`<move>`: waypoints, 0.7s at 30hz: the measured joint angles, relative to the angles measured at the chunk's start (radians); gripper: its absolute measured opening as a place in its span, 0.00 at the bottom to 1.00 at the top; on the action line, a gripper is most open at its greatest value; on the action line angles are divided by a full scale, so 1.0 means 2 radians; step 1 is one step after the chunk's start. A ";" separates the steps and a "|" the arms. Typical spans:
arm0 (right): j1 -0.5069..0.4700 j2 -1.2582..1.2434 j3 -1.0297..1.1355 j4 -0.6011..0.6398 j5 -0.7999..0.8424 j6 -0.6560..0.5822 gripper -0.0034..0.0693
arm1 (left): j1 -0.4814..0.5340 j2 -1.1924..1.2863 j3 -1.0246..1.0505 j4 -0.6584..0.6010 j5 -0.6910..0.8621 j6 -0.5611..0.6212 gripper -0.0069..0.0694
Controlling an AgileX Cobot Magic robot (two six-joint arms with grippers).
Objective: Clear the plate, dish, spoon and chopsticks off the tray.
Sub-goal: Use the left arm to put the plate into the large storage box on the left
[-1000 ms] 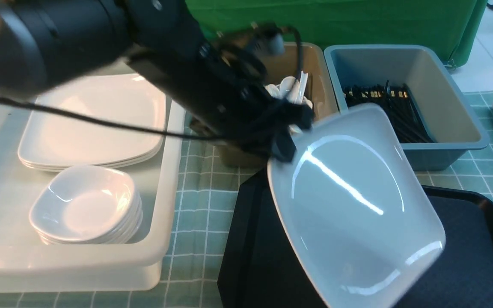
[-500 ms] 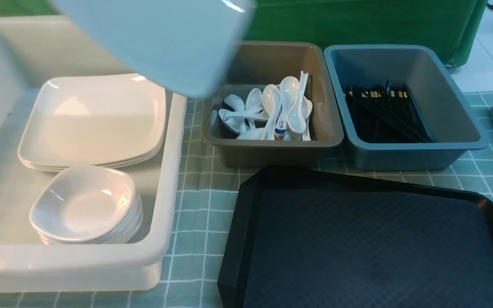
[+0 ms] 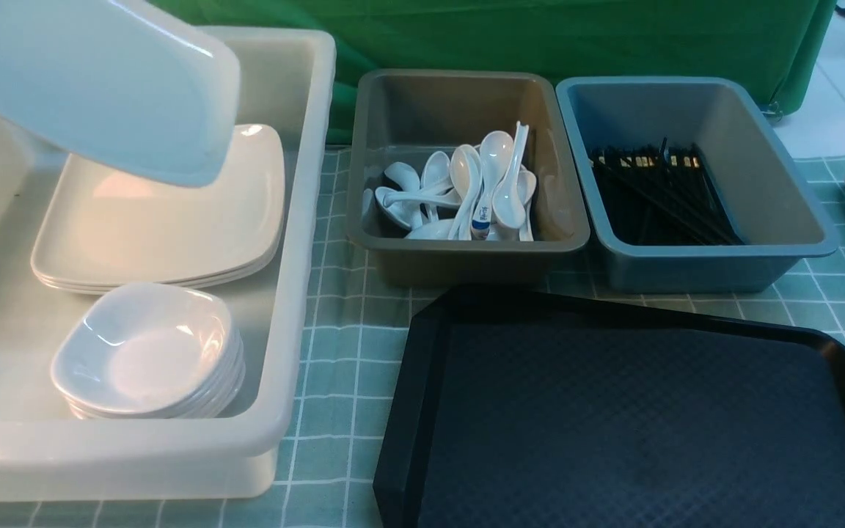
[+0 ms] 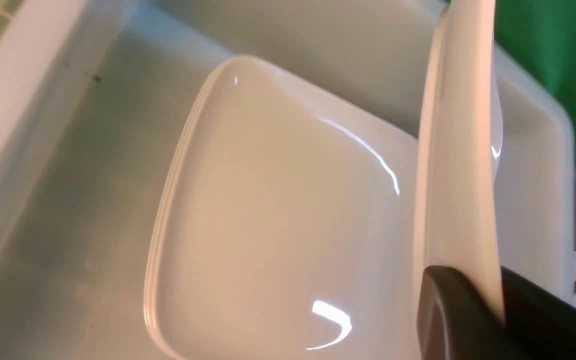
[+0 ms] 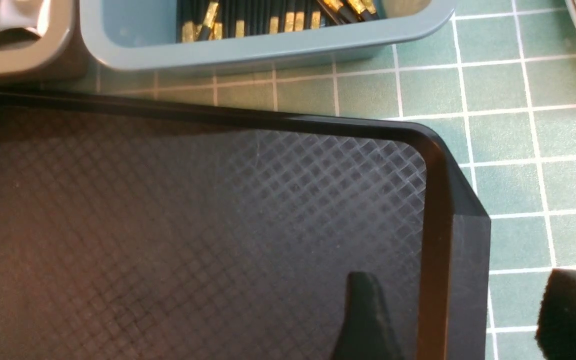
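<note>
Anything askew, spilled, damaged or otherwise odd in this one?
Nothing spilled or damaged. Only the plate is askew: it hangs steeply tilted, pinched by its rim in the left gripper, above the plate stack in the white tub, not yet set down.

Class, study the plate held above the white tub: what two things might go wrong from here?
1. The left gripper pinches the plate by one edge only, tilted; it might slip and chip the stacked plates below.
2. Released at this tilt, it may land askew or slide onto the small dishes.
</note>
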 joint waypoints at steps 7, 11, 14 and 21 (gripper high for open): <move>0.000 0.000 0.000 0.001 0.000 0.000 0.69 | -0.034 0.065 0.000 0.010 -0.022 0.005 0.13; 0.000 0.000 0.000 0.001 0.000 0.000 0.69 | -0.060 0.089 0.000 0.026 -0.053 -0.002 0.12; 0.000 0.000 0.000 0.001 0.000 0.000 0.69 | -0.070 0.097 0.000 0.053 -0.067 -0.012 0.12; 0.000 0.000 0.000 0.001 0.000 0.000 0.69 | -0.071 0.103 0.000 0.135 -0.070 -0.040 0.13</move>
